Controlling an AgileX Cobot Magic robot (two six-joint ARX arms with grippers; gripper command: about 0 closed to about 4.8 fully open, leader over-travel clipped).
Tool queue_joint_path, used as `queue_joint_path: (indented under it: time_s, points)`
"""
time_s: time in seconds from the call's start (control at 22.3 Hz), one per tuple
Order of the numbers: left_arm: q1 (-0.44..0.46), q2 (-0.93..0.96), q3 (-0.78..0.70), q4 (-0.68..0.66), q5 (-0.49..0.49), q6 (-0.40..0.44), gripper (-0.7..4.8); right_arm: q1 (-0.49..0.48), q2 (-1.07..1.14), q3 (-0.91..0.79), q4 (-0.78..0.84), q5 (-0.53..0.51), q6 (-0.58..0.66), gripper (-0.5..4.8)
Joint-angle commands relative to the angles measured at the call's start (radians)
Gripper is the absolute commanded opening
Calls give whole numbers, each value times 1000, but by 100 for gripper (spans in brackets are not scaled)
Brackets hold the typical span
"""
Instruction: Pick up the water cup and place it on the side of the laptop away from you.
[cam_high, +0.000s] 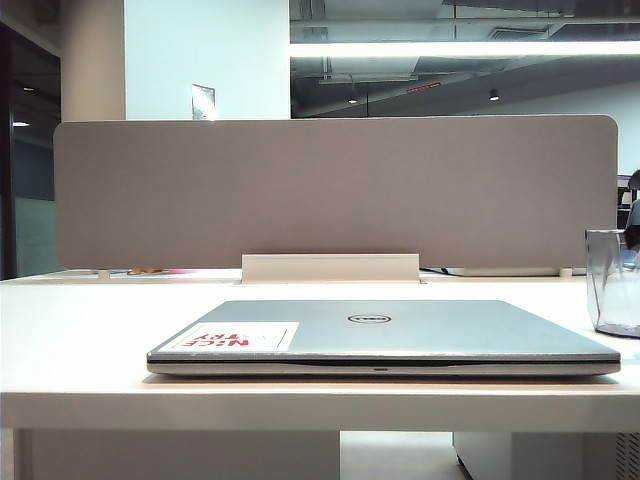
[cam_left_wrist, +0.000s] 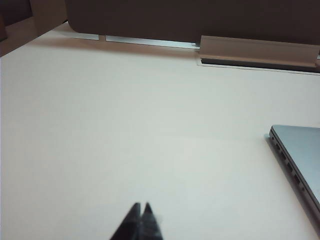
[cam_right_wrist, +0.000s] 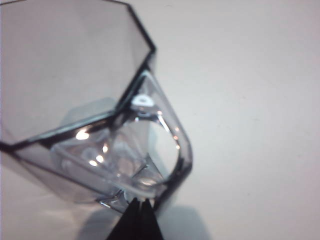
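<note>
The water cup (cam_high: 612, 282), clear and bluish-grey with faceted sides, stands on the white table at the far right, beside the laptop's right end. The closed silver laptop (cam_high: 385, 335) lies in the middle near the front edge, with a round logo and a white sticker with red lettering. In the right wrist view the cup (cam_right_wrist: 75, 90) fills the left and middle of the frame and its clear handle (cam_right_wrist: 172, 150) faces my right gripper (cam_right_wrist: 140, 200), which is shut with its tips right at the handle's lower end. My left gripper (cam_left_wrist: 141, 205) is shut above bare table, left of the laptop's corner (cam_left_wrist: 300, 150). Neither gripper shows in the exterior view.
A grey partition panel (cam_high: 335, 190) runs along the back of the table. A white cable-slot cover (cam_high: 330, 267) sits at its foot, behind the laptop, and also shows in the left wrist view as a cover (cam_left_wrist: 257, 49). The table's front edge (cam_high: 320, 395) lies just before the laptop.
</note>
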Motion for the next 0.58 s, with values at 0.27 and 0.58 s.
queue_joint_path:
  time_s: [0.27, 0.58]
  points:
    - [-1, 1, 3, 1, 3, 0, -5, -63, -3, 13, 12, 3, -60, -2]
    - [-1, 1, 3, -2, 3, 0, -5, -49, -76, 14, -122, 1, -60, -2]
